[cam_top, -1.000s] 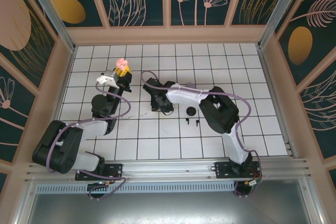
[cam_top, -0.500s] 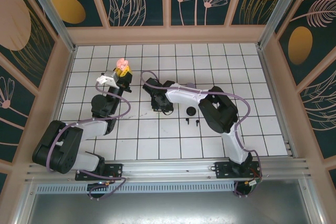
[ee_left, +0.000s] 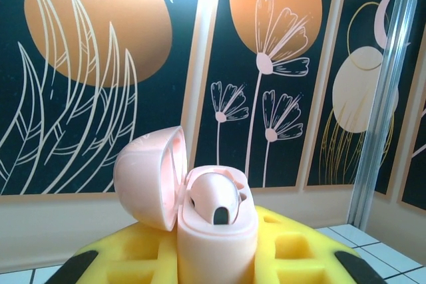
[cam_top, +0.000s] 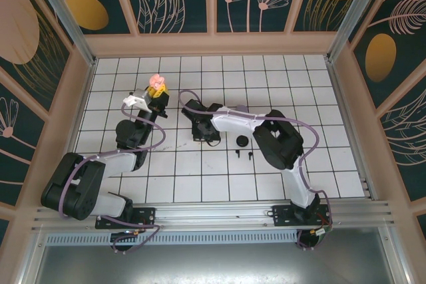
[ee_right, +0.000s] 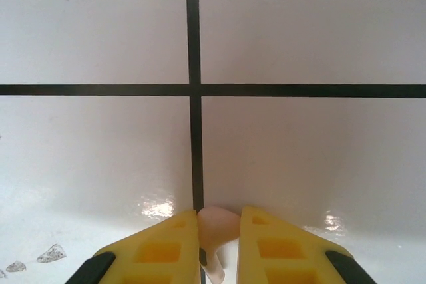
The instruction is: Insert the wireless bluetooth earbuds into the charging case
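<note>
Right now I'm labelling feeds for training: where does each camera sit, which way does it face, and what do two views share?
Top external: above and behind the arm bases, looking down on the tiled table; left arm and right arm show.
Left wrist: on the left arm, facing level toward the back wall; left jaws grip the open pink case.
Right wrist: on the right arm, facing down at the tiles; right jaws pinch a pink earbud.
Shared: top external and left wrist both show the pink case.
</note>
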{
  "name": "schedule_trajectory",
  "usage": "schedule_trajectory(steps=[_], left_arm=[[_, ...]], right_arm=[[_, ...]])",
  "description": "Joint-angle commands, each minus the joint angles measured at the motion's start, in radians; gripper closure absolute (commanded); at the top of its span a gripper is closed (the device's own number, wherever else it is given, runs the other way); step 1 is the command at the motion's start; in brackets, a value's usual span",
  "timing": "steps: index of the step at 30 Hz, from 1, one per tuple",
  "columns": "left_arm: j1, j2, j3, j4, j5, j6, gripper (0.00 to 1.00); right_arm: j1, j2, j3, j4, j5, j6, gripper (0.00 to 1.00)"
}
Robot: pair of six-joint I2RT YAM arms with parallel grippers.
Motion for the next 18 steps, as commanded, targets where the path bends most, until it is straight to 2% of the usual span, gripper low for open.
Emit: schedule_trajectory(steps=[1,18], left_arm=[[0.007,0.001,0.033,0.011,0.042,-0.021,1.0],[0.007,0.001,0.054,-0.015,0.114,-0.029,1.0]], right_arm=[[0.0,-0.044,-0.051,0.038,0.035,-0.032,0.84],[-0.002,-0.178,-0.169,0.123,0.093,-0.048,0.86]])
